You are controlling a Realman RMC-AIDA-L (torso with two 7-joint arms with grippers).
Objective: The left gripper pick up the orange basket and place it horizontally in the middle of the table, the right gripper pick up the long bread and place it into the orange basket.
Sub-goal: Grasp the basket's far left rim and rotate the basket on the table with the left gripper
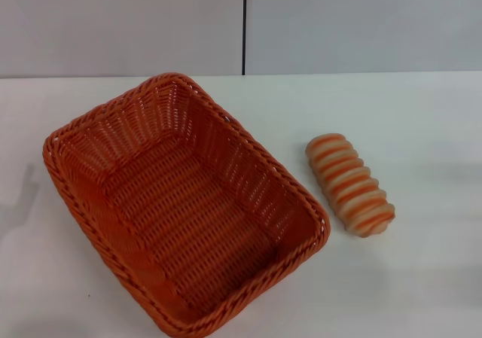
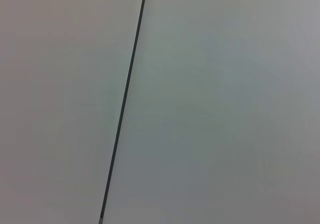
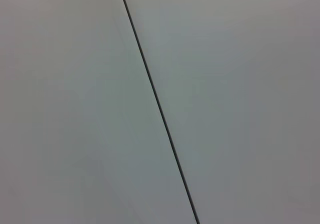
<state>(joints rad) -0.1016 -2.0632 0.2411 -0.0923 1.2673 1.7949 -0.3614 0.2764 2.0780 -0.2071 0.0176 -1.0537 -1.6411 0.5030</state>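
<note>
The orange basket (image 1: pixel 184 202) lies empty on the white table (image 1: pixel 399 112), left of centre in the head view, turned diagonally with one corner toward the back. The long bread (image 1: pixel 349 184), cream with orange-brown stripes, rests on the table just right of the basket, a short gap apart from its rim. Neither the left gripper nor the right gripper appears in any view. Both wrist views show only a pale grey wall with a thin dark seam (image 2: pixel 125 99) (image 3: pixel 157 102).
A grey wall with a vertical dark seam (image 1: pixel 244 25) stands behind the table's far edge. A faint shadow falls on the tabletop at the far left (image 1: pixel 22 195). Bare white surface spreads to the right of the bread and behind the basket.
</note>
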